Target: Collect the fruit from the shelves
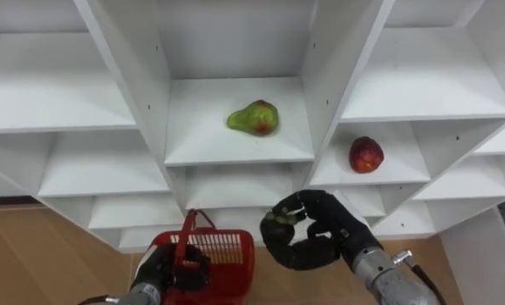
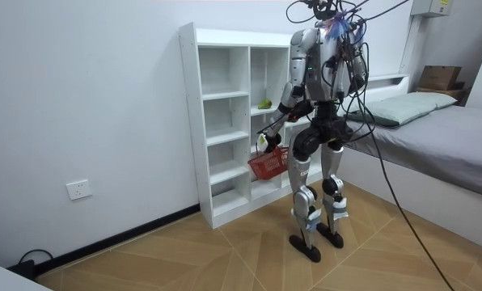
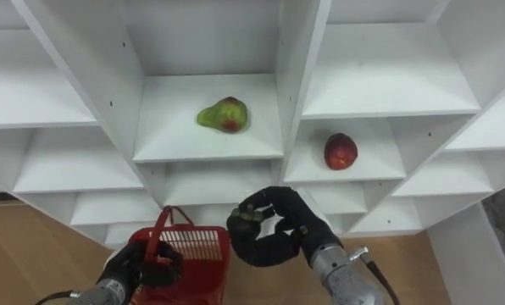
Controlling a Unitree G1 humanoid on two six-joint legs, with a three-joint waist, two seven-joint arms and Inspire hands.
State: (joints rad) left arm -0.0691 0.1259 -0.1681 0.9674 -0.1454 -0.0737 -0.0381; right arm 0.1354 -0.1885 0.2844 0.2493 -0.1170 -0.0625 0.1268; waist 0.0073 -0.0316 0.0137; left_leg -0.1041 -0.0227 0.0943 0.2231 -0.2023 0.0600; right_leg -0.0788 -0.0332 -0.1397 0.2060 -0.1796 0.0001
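The robot stands facing the white closet (image 1: 193,127), with a bed (image 2: 435,129) behind it at the room view's right. Its left hand (image 1: 172,269) is curled round the handle of a red basket (image 1: 223,254), held low in front of the shelves. Just to the right of the basket, the right hand (image 1: 316,241) has its fingers closed on a small dark fruit with a green top (image 1: 280,217), possibly a mangosteen. A green pear (image 1: 254,119) blushed with red lies in the middle compartment. A red apple (image 1: 365,155) sits one shelf lower, in the compartment to the right.
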